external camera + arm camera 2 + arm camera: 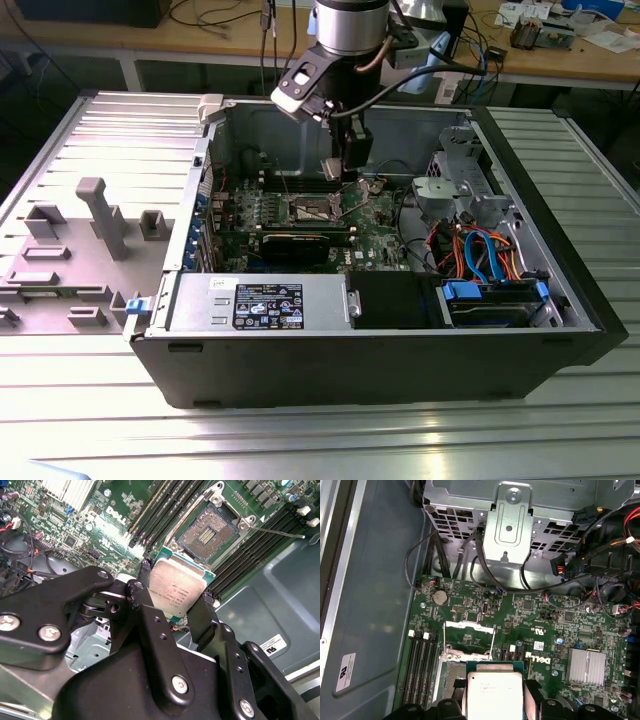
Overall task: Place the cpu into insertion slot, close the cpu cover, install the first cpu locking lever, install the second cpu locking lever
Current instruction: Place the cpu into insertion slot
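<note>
My gripper [350, 158] reaches down into the open computer case, a little above the green board. It is shut on the cpu [177, 592], a small square chip with a dull silver face, held by two opposite edges between the black fingers [205, 610]. The insertion slot [209, 532] lies uncovered just beyond the chip, with a dark centre and a silvery rim. In the first wrist view the cpu [494, 692] hangs over the near part of the slot [451, 674]. The cpu cover [469, 625] stands swung up at the slot's far side. A thin locking lever [280, 531] sticks out, raised.
Long black memory slots [160, 505] flank the socket on both sides. A black graphics card [305, 243] lies in front of it, and a metal drive cage [460, 170] with blue and orange cables [480, 250] sits toward the exterior view's right. A grey fixture plate [100, 215] lies outside the case.
</note>
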Controlling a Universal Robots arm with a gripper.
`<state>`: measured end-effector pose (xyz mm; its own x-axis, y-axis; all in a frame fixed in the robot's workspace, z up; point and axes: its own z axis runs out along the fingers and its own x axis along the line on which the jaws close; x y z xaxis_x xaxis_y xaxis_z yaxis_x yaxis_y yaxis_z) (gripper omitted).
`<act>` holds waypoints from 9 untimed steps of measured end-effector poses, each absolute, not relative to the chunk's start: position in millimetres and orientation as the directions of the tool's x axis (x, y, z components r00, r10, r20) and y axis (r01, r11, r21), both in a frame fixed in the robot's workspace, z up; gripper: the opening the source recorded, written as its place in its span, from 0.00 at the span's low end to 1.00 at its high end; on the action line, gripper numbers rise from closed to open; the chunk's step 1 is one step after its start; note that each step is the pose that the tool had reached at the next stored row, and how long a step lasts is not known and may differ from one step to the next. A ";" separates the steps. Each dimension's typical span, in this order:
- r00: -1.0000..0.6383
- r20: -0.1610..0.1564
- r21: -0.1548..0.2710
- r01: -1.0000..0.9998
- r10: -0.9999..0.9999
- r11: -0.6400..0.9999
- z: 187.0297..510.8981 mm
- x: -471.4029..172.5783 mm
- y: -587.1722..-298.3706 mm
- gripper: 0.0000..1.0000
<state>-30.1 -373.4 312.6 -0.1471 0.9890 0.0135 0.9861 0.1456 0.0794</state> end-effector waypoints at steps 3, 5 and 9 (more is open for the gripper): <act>-0.138 0.014 0.080 0.988 0.990 0.136 312.4 -32.6 -373.4 0.54; -0.136 0.014 0.080 0.988 0.991 0.134 312.4 -34.2 -373.4 0.54; -0.132 0.013 0.079 0.988 0.991 0.130 312.5 -35.5 -373.4 0.54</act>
